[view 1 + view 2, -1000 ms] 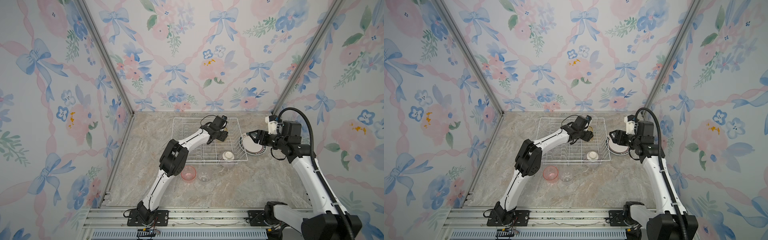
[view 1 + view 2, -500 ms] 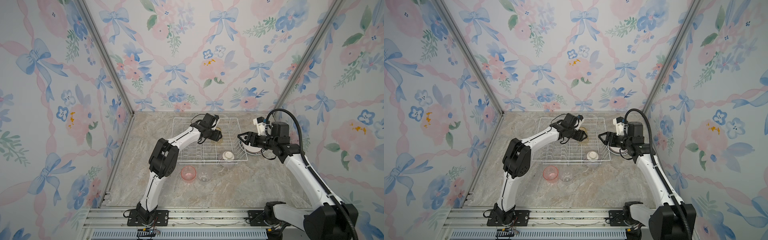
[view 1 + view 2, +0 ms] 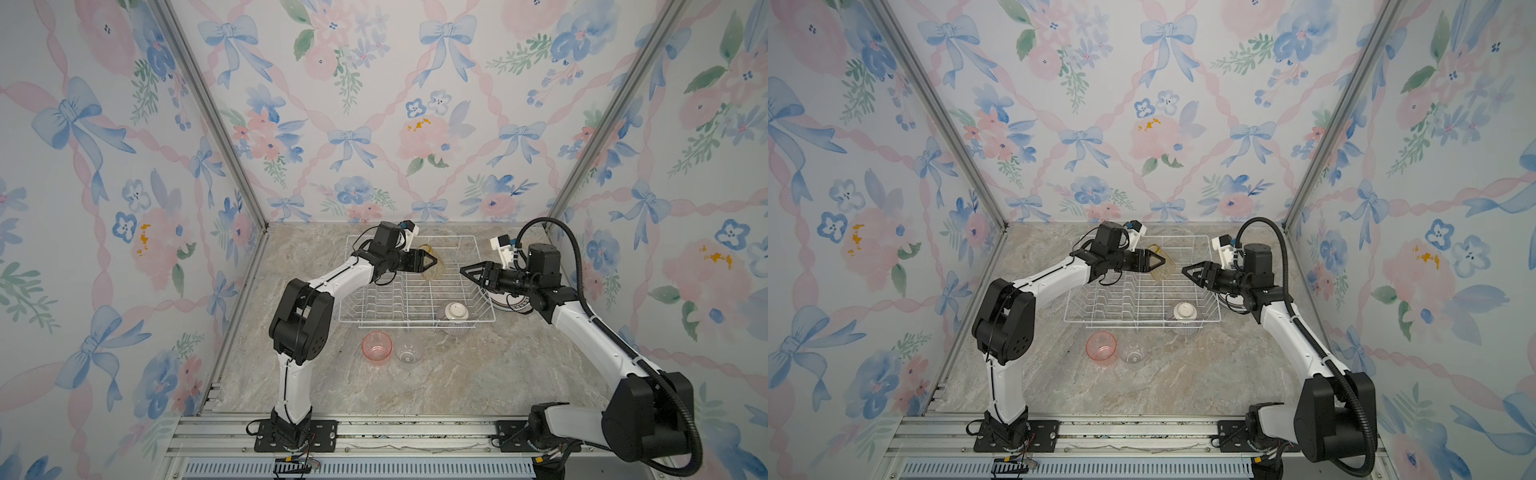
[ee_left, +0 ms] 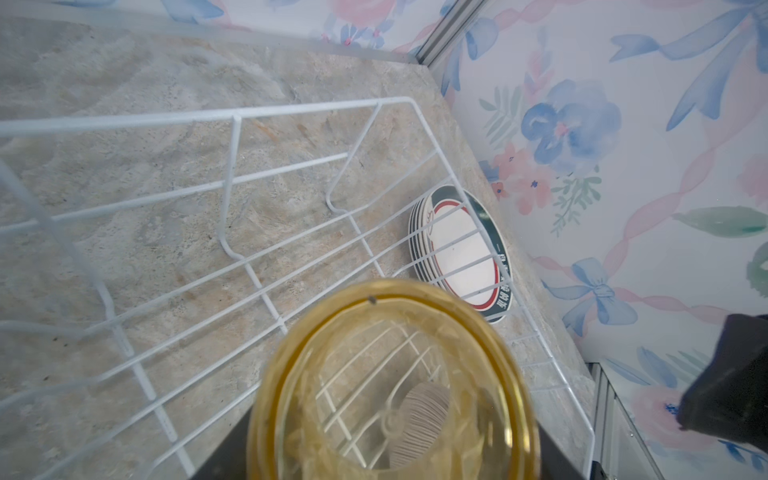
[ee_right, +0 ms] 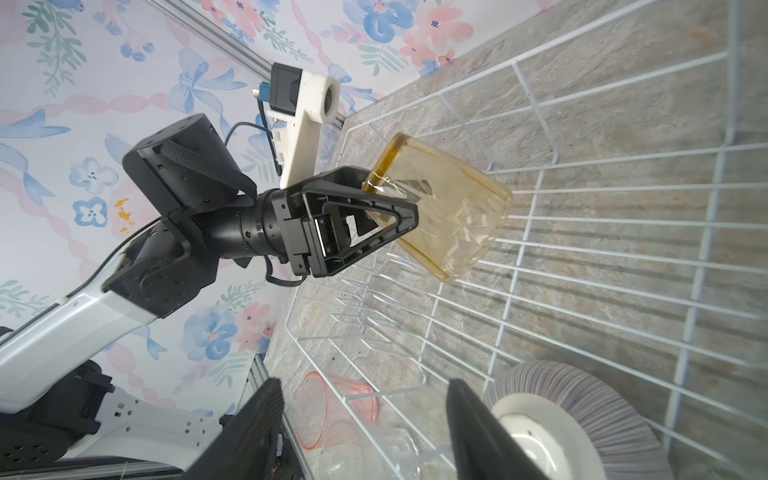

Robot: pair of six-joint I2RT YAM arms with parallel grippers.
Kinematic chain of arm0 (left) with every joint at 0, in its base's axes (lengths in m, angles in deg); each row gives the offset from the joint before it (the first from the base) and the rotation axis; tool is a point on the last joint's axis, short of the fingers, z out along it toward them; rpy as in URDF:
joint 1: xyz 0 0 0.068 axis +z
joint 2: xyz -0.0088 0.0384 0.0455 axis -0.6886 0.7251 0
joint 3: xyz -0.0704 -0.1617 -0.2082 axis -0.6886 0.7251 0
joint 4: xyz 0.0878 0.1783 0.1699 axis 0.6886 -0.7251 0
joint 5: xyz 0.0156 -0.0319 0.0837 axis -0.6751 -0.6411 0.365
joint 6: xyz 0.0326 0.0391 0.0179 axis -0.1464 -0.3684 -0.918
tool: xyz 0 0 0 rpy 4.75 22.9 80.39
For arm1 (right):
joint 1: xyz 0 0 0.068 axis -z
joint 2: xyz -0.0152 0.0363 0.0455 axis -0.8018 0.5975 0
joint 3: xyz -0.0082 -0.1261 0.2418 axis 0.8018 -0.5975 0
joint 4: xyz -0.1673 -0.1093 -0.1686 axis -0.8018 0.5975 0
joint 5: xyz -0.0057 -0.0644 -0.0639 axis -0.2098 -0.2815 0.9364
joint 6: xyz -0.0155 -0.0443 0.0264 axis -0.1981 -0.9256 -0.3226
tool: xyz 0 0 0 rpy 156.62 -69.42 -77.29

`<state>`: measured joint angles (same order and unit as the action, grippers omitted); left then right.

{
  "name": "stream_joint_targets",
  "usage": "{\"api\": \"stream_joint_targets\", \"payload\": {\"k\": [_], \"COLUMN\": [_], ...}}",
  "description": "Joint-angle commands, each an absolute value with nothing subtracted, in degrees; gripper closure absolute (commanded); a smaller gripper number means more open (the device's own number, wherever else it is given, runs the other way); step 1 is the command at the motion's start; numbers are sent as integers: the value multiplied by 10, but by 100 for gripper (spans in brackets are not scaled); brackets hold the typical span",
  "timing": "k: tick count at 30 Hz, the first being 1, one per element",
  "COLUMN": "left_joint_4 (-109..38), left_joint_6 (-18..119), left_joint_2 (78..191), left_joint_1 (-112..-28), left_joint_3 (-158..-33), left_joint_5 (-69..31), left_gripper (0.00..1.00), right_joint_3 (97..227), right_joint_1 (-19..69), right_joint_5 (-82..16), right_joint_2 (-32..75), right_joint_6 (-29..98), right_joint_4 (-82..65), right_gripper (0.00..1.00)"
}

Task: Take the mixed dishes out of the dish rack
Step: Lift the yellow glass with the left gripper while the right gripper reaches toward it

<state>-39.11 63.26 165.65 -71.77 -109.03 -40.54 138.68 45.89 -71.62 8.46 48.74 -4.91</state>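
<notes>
Dish rack (image 3: 411,297) (image 3: 1133,299): white wire basket at the far middle of the marble table (image 3: 457,374), seen in both top views.
yellow tumbler (image 3: 433,272) (image 3: 1160,272) (image 4: 395,386) (image 5: 449,212): off the rack floor, tilted, over the rack's far end. The left wrist view looks straight through it.
left gripper (image 3: 428,262) (image 5: 395,199): pinching the yellow tumbler, fingers pressed on its wall at the end nearer the wrist. It reaches in over the rack's far left side.
right gripper (image 3: 463,271) (image 5: 363,382): fingers spread wide, nothing between them. It hangs above the rack's right side, tips pointing at the left gripper, apart from the tumbler.
striped bowl (image 3: 456,311) (image 3: 1185,313) (image 5: 582,415): purple-striped, upside down with its white foot up, in the rack's near right corner.
plates (image 3: 511,306) (image 4: 461,253): stacked flat on the table just outside the rack's right wall. White, dark rims with a red line. The right arm covers part of the stack in the top views.
pink tumbler (image 3: 377,348) (image 3: 1101,348): upright on the table, in front of the rack's near edge.
clear tumbler (image 3: 410,353) (image 3: 1133,353): upright, just beside the pink tumbler on its right. Cannot tell whether they touch.
</notes>
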Motion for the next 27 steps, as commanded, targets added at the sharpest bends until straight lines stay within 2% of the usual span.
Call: {"api": "stream_joint_targets", "payload": {"k": [1,6,18,27], "left_joint_4": [-233,-148,-53,12], "left_joint_6": [727,787,856,907], "left_joint_2": [1631,1634,1636,1654], "left_joint_1": [-705,-703,-709,-726], "left_joint_3": [-1061,-1050,-1040,-1043], "left_joint_5": [-492,-528,-557,-575], "left_gripper": [36,35,36,36], "right_joint_3": [1373,1354,1334,1351], "right_joint_1": [453,451,450,443], "right_joint_5": [-755,-761,-761,-756], "right_joint_2": [96,104,133,162], "right_joint_6": [518,565,677,708], "right_joint_4": [-112,-172,-348,-410], "right_gripper": [39,47,58,60]}}
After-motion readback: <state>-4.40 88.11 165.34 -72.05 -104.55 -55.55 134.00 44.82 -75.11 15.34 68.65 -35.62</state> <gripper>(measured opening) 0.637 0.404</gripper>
